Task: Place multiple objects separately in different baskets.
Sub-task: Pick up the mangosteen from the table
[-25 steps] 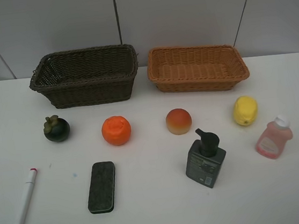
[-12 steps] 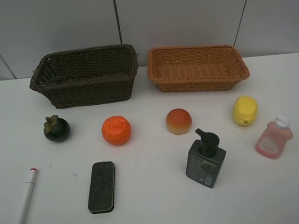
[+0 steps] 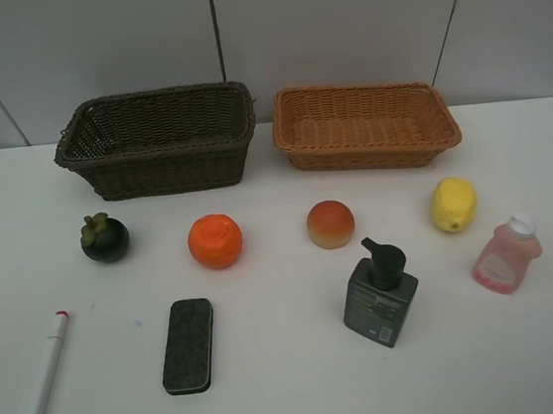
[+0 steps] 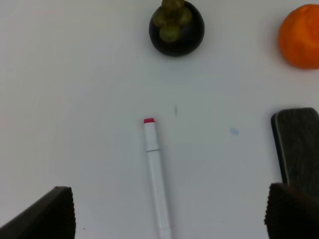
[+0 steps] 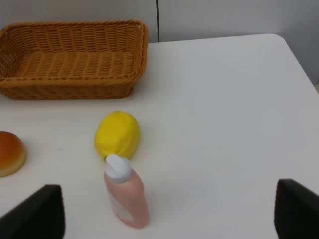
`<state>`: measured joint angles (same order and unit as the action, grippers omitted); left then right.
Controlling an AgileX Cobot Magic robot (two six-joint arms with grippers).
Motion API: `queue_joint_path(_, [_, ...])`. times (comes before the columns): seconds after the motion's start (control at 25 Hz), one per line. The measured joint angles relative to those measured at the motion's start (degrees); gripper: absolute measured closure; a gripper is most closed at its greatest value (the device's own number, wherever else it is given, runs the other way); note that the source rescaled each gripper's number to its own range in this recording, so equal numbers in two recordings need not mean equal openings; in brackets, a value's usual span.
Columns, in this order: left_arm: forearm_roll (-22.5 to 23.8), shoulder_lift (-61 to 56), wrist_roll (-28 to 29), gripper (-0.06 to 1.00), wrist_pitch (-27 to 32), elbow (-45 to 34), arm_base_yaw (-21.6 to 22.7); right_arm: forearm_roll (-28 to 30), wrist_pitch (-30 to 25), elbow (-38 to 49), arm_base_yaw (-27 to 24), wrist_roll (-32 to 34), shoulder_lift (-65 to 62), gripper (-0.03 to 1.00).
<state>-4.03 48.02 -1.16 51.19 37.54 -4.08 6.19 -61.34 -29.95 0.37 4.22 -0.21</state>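
Fruit is being shown in one row in the high view: mangosteen [image 3: 105, 238], orange [image 3: 215, 241] and lemon [image 3: 452, 204] are sitting level with the peach [image 3: 330, 224]. Behind the peach, the dark basket [image 3: 162, 165] and the tan basket [image 3: 370, 151] are standing. Nearer the camera than the peach, marker [image 3: 42, 379], eraser [image 3: 188, 344], pump bottle [image 3: 380, 300] and pink bottle [image 3: 505, 258] are resting.

In the left wrist view, the left gripper [image 4: 172, 211] is being held wide open and empty over the marker, well apart from the peach.

In the right wrist view, the right gripper [image 5: 167, 211] is being held wide open and empty by the pink bottle, well apart from the peach.
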Motion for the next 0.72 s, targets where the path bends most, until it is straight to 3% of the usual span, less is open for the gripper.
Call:
queue_joint_path(0.44, [-0.6, 38.8, -4.3, -0.06, -2.8, 17.4, 0.0, 0.0, 0.0, 0.0, 0.0, 0.0, 0.0, -0.03])
queue_joint_path(0.72, [-1.8, 52.5, -8.0, -0.06, -11.0, 23.0, -1.2, 0.0, 0.0, 0.0, 0.0, 0.0, 0.0, -0.03])
